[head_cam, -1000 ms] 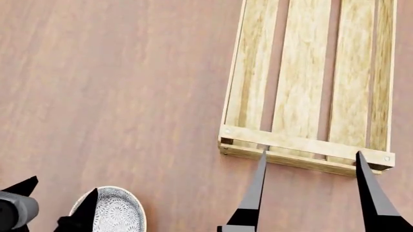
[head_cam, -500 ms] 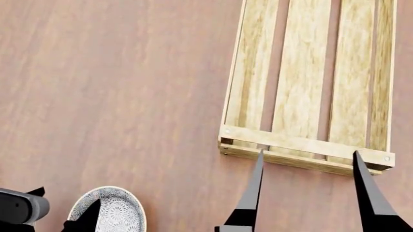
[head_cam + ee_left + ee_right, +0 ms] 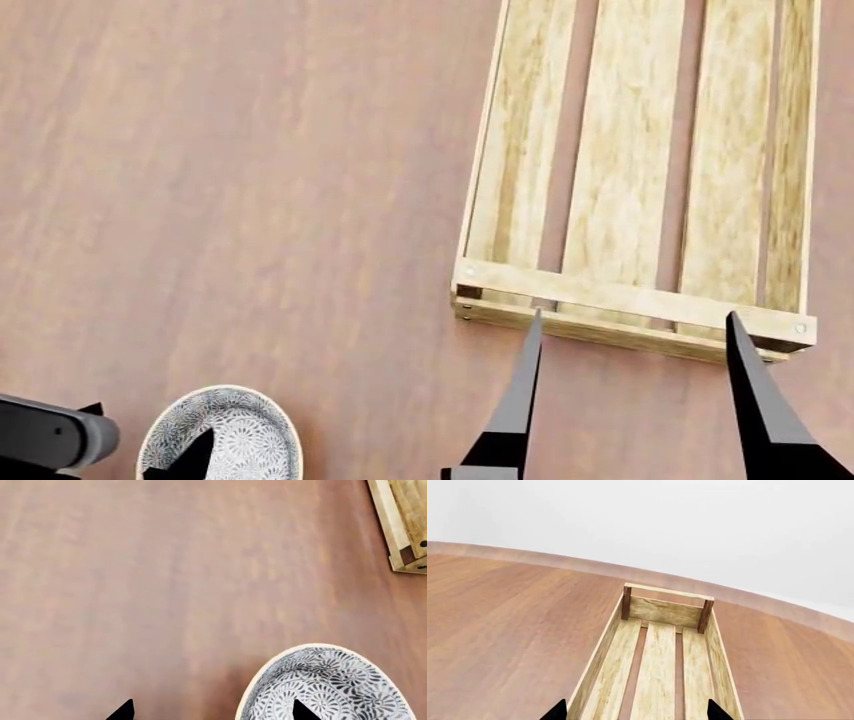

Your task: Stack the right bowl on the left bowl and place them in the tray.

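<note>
A single bowl [image 3: 238,432], grey-white with a floral pattern, sits on the table at the head view's lower left; no second bowl shows. My left gripper [image 3: 144,438] is open at it. In the left wrist view one fingertip [image 3: 303,713] is over the bowl's [image 3: 333,680] inside and the other lies outside the rim. The tray [image 3: 634,170], a light-wood slatted crate, lies at the upper right with nothing in it. My right gripper [image 3: 634,316] is open, its tips at the tray's near wall. In the right wrist view that gripper [image 3: 637,712] looks down the length of the tray [image 3: 657,670].
Brown wooden tabletop [image 3: 240,180] spreads to the left of the tray and beyond the bowl. The table's far edge [image 3: 527,556] shows against a pale wall in the right wrist view. The tray's near corner [image 3: 403,535] shows in the left wrist view.
The left gripper has sunk toward the bottom edge of the head view, its inner finger now low over the bowl. The right gripper's tips have crept slightly toward the tray.
</note>
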Robot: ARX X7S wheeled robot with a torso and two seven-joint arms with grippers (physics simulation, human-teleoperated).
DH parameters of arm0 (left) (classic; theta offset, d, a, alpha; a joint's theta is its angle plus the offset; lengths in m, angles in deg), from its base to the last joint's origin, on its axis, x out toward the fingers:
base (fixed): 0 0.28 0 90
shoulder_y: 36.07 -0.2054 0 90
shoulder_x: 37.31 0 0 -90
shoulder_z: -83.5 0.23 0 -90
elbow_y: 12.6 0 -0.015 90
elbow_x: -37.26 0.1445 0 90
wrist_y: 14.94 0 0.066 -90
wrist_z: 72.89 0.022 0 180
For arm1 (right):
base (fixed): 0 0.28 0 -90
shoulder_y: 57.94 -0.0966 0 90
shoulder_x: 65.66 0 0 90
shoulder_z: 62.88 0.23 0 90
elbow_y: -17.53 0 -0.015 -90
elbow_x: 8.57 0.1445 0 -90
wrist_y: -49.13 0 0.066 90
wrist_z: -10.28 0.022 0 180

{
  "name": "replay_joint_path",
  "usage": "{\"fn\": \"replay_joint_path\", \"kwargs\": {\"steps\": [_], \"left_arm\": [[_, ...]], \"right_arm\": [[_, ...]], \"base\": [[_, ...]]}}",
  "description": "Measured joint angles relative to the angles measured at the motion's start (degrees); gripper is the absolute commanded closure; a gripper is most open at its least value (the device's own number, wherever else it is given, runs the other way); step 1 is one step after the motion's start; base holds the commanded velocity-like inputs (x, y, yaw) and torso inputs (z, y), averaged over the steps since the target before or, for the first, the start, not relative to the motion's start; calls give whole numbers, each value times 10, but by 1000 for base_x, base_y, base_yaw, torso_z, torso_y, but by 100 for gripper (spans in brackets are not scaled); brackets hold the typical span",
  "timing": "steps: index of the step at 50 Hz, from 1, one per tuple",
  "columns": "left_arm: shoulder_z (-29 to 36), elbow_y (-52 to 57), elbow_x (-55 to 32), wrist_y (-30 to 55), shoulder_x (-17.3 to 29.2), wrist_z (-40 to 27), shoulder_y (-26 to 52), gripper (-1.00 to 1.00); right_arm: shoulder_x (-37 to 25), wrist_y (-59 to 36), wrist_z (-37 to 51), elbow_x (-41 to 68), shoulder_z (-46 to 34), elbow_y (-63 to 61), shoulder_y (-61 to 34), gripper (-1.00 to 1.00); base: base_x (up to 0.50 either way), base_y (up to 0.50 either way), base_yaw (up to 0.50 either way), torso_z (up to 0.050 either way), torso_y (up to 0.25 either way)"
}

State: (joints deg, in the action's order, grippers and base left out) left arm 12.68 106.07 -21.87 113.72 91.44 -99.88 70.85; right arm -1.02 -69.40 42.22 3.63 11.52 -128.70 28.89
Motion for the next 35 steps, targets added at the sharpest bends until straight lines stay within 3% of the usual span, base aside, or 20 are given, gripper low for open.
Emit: {"fn": "replay_joint_path", "kwargs": {"steps": [17, 18, 35], "left_arm": [[17, -15, 19, -10, -8, 17, -2, -100], [18, -16, 20, -10, -8, 18, -2, 100], [22, -14, 12, -14, -10, 20, -1, 100]], "right_arm": [[-4, -1, 7, 3, -4, -3, -3, -100], [-4, -1, 8, 3, -5, -3, -3, -100], [-8, 3, 12, 6, -9, 0, -4, -100]], "base": [[0, 0, 0, 0, 0], [0, 0, 0, 0, 0], [0, 0, 0, 0, 0]]}}
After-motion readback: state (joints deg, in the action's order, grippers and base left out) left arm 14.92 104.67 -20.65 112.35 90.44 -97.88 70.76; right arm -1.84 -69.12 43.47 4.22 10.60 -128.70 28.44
